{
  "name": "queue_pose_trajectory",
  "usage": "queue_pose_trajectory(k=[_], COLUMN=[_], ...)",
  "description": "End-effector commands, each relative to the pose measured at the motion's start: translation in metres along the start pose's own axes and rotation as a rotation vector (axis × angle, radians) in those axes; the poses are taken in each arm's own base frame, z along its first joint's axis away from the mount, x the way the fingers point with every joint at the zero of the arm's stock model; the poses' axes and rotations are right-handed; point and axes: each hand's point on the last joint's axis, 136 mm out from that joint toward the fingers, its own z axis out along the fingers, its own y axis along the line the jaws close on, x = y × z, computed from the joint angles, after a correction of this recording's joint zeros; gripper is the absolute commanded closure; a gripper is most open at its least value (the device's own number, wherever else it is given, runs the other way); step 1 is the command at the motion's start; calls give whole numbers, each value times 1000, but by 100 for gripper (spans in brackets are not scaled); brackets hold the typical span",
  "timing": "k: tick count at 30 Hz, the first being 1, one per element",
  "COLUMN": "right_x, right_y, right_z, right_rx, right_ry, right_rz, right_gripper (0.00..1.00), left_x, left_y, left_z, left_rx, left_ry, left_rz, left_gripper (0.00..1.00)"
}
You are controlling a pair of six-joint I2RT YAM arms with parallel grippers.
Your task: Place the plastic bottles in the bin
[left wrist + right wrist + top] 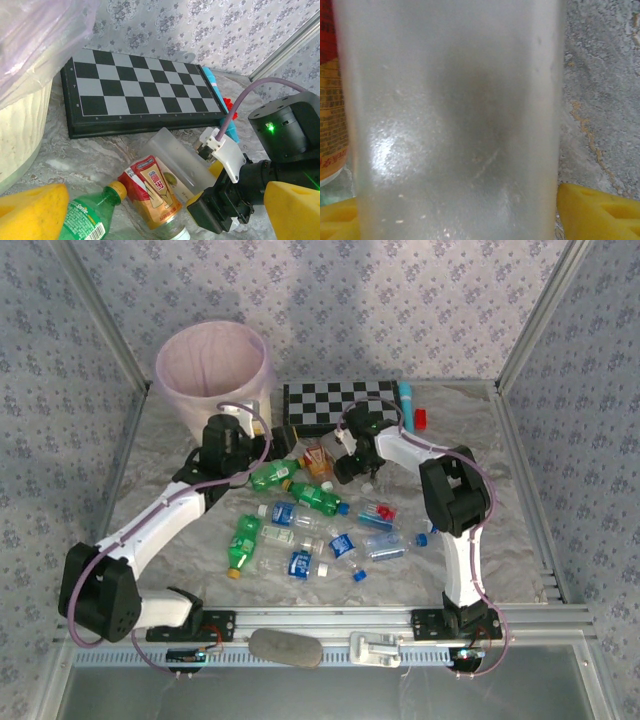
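The cream bin (pixel 215 365) with its pink liner stands at the back left. Several plastic bottles lie mid-table, green ones (pixel 318 498) and clear blue-labelled ones (pixel 300 562). My left gripper (pixel 258 455) hangs wide open just right of the bin. Between its yellow fingertips (pixel 30 210) lie a green Sprite bottle (pixel 85 222) and a red-and-orange labelled bottle (pixel 152 192). My right gripper (pixel 212 187) is closing its jaws around a frosted translucent plastic container (pixel 180 155) lying beside that bottle. In the right wrist view the container (pixel 455 125) sits between the yellow fingers (pixel 600 215).
A folded chessboard (pixel 340 405) lies at the back, with a teal marker (pixel 407 400) and a small red block (pixel 421 418) to its right. A grey pad (pixel 285 647) rests on the near rail. Metal frame posts and patterned walls border the table.
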Motion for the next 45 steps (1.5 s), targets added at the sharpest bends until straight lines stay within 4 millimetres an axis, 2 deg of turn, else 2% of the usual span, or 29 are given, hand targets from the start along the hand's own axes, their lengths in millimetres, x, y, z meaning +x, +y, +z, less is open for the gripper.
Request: queue_pose_trajectory(k=[1, 5, 7, 14, 21, 26, 32, 38, 45], right_x=[-3, -11, -15, -36, -56, -71, -81, -82, -80], right_y=[2, 3, 4, 1, 25, 47, 80, 118, 143], right_z=[5, -2, -13, -78, -137, -164, -181, -180, -189], right_rx=[0, -8, -19, -78, -218, -337, -451, -545, -570], right_ry=[-10, -55, -90, -282, -477, -606, -712, -704, -725], right_rz=[-20, -29, -28, 14, 42, 63, 52, -3, -63], right_gripper=[25, 42, 46, 49, 49, 51, 53, 54, 54], left_x=[-4, -3, -2, -6, -26, -42, -45, -39, -27], left_y=[-10, -12, -14, -25, -50, -67, -76, -81, -70], left_z=[3, 6, 8, 11, 6, 0, 3, 14, 25], left_rx=[40, 50, 60, 106, 189, 264, 319, 348, 294], left_ry=[-3, 6, 9, 9, -22, -60, -71, -51, -21], left_rz=[-21, -46, -63, -112, -149, -208, -265, -297, -299], left_gripper=[0, 0, 0, 0, 0, 0, 0, 0, 0])
